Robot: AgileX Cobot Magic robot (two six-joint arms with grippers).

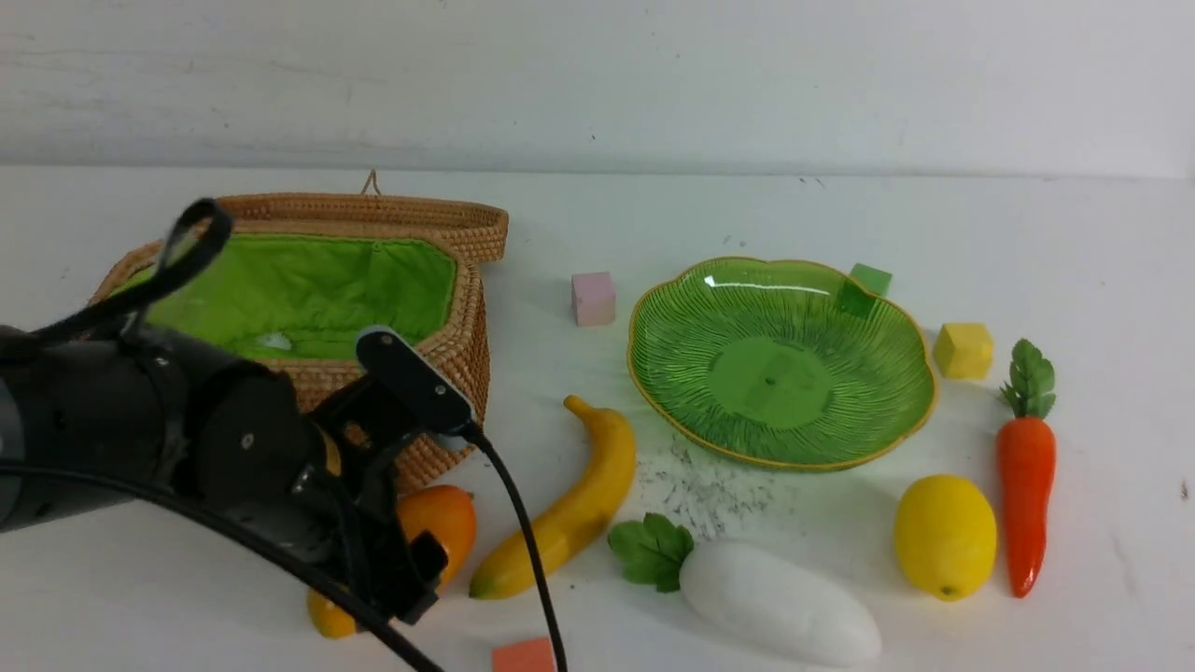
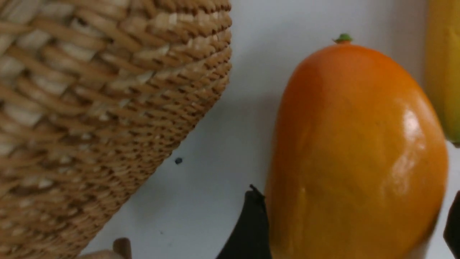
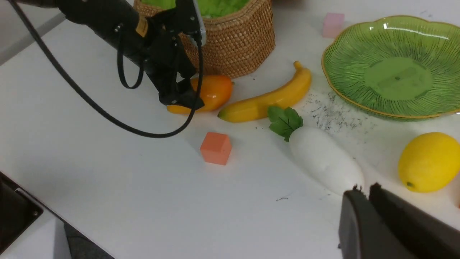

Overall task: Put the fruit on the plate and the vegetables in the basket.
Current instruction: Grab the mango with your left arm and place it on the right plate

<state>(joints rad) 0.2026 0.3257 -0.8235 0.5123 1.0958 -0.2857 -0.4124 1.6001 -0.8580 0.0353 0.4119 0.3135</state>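
Note:
The orange-yellow mango lies on the table just in front of the wicker basket. My left gripper is open, one finger on each side of the mango, with a gap at one finger. The banana lies beside it, and the white radish, lemon and carrot lie further right. The green plate holds nothing. My right gripper is shut and holds nothing, hovering high above the table.
Small cubes are scattered about: pink left of the plate, green behind it, yellow at its right, and orange-red at the front edge. The basket's lid is folded back and the green lining shows.

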